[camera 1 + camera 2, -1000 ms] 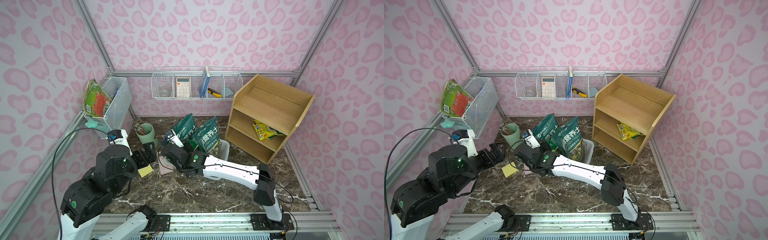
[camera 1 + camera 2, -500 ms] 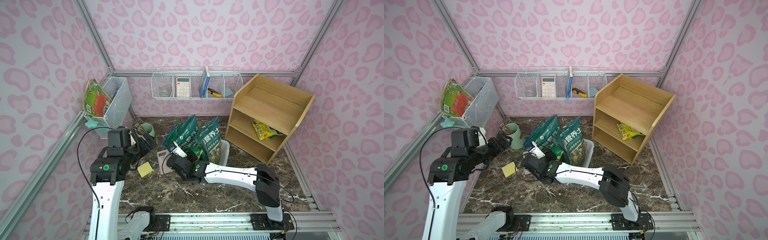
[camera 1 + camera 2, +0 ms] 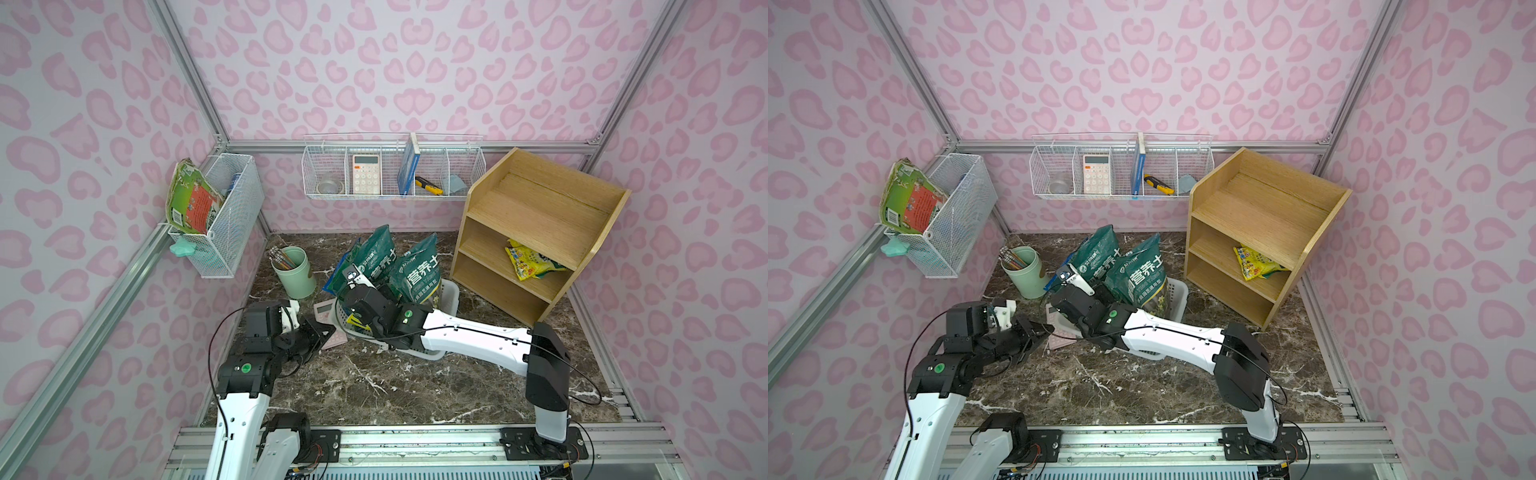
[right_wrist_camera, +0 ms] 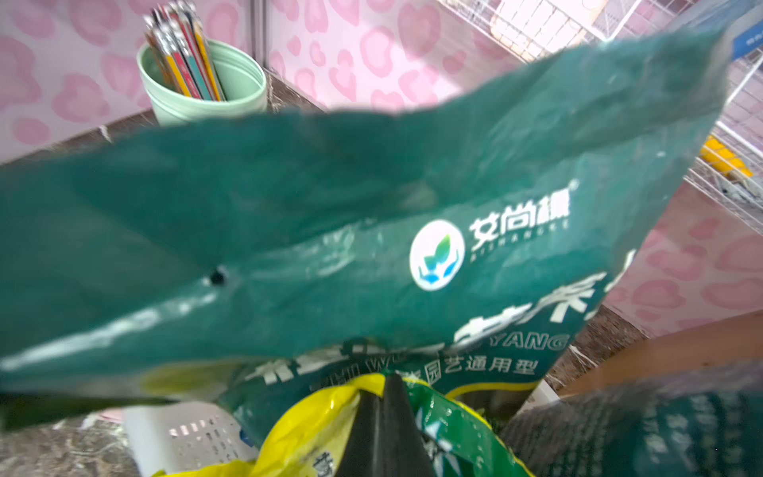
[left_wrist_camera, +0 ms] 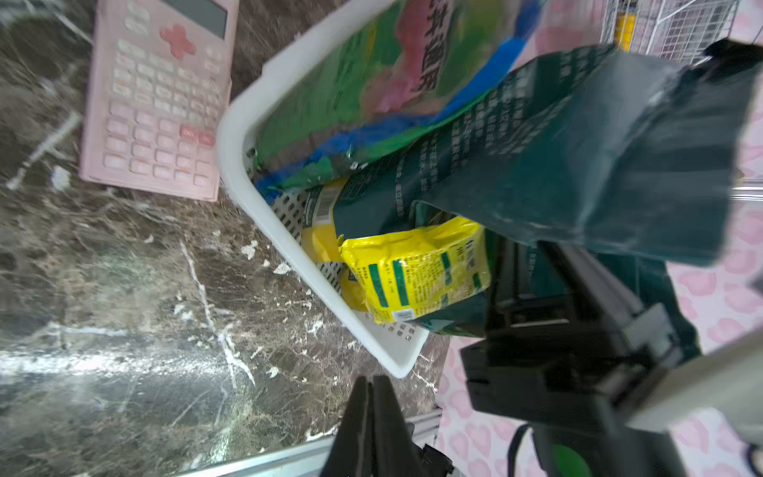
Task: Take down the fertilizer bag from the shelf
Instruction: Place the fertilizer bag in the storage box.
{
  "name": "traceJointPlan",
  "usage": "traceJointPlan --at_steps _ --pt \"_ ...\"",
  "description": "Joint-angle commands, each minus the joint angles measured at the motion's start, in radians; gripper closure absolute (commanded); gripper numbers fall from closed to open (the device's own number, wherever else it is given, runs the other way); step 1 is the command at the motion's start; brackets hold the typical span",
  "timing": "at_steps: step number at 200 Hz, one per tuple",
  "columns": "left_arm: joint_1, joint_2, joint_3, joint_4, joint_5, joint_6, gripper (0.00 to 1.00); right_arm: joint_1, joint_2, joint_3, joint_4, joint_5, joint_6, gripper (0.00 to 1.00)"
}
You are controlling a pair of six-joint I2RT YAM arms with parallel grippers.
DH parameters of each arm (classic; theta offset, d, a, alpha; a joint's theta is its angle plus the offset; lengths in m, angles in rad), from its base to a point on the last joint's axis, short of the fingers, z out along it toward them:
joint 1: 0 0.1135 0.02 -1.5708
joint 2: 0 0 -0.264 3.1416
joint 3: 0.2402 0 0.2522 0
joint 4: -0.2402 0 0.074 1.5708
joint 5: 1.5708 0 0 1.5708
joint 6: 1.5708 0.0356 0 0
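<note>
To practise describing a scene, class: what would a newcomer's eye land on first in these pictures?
The dark green bags standing in the white basket mid-table catch the eye first, the right arm stretched in beside them. Then the wooden shelf at the back right, a yellow bag in its upper compartment, all against pink heart-print walls.

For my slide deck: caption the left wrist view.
Shut left pincer facing a white basket holding a dark green bag and yellow packet, pink calculator beside it on marble.
</note>
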Motion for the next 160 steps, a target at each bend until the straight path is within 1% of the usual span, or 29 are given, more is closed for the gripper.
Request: traceJointPlan --at_steps 1,24,42,54,68,82,117,160 --pt "-0.026 -0.009 -0.029 0.145 0.065 -0.046 1.0 0.011 0.005 0.035 -0.014 -0.056 0.028 1.0" --pt "-0.09 0.003 -0.096 0.291 0.058 -0.101 1.0 0.018 0.028 0.042 -0.033 -0.061 0.049 1.0" --pt "-0.157 0.061 -0.096 0.329 -0.015 -0.092 1.0 0.017 0.038 0.036 -0.033 -0.06 0.059 1.0" --pt "-0.184 0.115 -0.107 0.372 -0.043 -0.091 1.0 0.017 0.04 0.035 -0.032 -0.062 0.061 1.0" --pt "-0.195 0.18 -0.126 0.45 -0.024 -0.116 1.0 0.016 0.038 0.033 -0.03 -0.063 0.062 1.0" --pt "-0.206 0.229 -0.133 0.498 -0.04 -0.129 1.0 0.016 0.034 0.033 -0.03 -0.063 0.061 1.0" --pt "-0.207 0.283 -0.123 0.467 -0.168 -0.12 1.0 0.022 0.013 0.015 -0.016 -0.052 0.053 1.0" --pt "-0.208 0.368 -0.124 0.472 -0.182 -0.118 1.0 0.021 0.02 -0.002 0.006 -0.059 0.037 1.0"
